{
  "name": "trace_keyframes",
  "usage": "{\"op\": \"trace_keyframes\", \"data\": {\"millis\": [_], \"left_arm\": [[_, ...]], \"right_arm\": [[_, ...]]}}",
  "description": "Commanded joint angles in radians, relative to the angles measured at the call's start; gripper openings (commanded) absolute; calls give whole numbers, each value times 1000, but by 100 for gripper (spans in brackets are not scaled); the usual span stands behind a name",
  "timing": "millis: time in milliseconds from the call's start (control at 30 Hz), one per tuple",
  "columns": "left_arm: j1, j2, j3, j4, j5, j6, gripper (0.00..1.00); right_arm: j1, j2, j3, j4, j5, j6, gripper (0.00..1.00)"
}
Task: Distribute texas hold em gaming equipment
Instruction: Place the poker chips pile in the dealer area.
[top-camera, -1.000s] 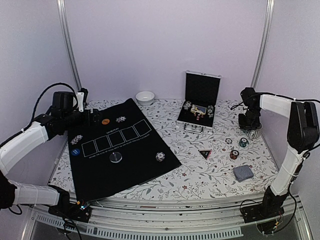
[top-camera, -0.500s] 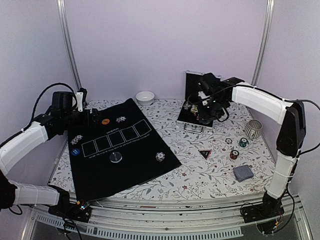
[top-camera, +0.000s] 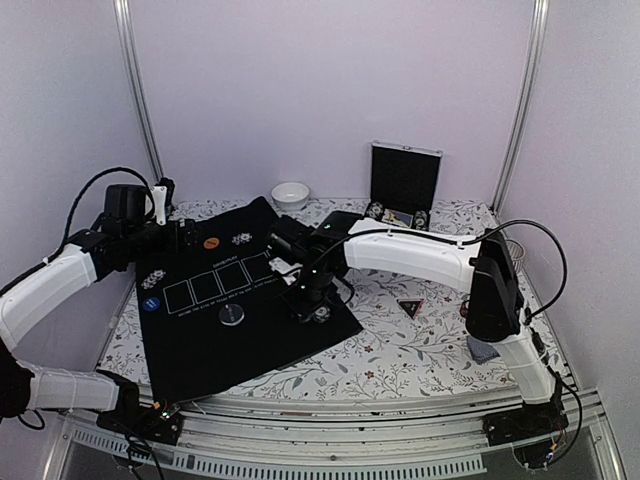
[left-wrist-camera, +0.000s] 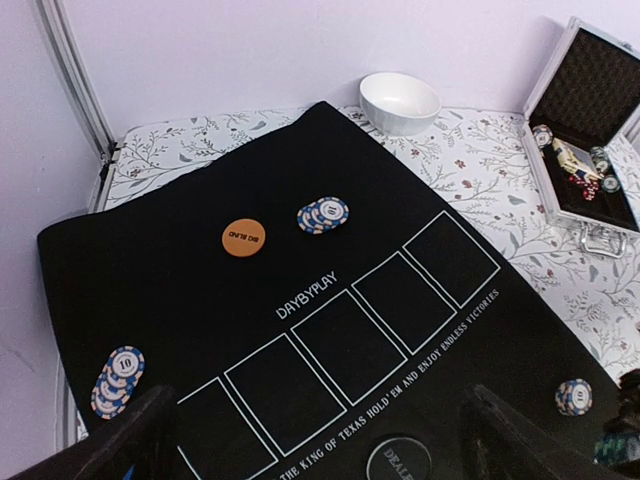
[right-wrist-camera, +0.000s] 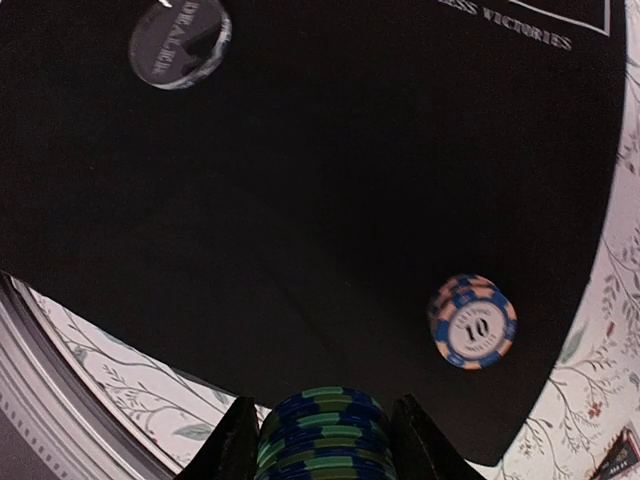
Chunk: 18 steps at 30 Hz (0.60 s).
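Green-blue stack (right-wrist-camera: 322, 445) of chips upright between right gripper (right-wrist-camera: 322, 415) fingers, above mat (top-camera: 250, 350). Lying on mat: blue-orange "10" chips (right-wrist-camera: 472, 322) near right edge; far chips (left-wrist-camera: 323, 214) and left chips (left-wrist-camera: 118, 380), both fanned; orange disc (left-wrist-camera: 243, 237); grey button (top-camera: 232, 315). Black-red marker (top-camera: 409, 307) flat, right of mat.

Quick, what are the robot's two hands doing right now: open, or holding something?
Left hand: open, nothing in it.
Right hand: closed on a stack of blue-green chips.
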Motion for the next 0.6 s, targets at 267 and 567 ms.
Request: {"op": "trace_keyframes", "data": {"millis": [267, 567], "left_arm": [[9, -19, -15, 20, 5, 10, 98], [9, -15, -16, 20, 5, 10, 98]], "right_arm": [[39, 169, 102, -57, 2, -6, 2], [40, 223, 93, -100, 66, -29, 2]]}}
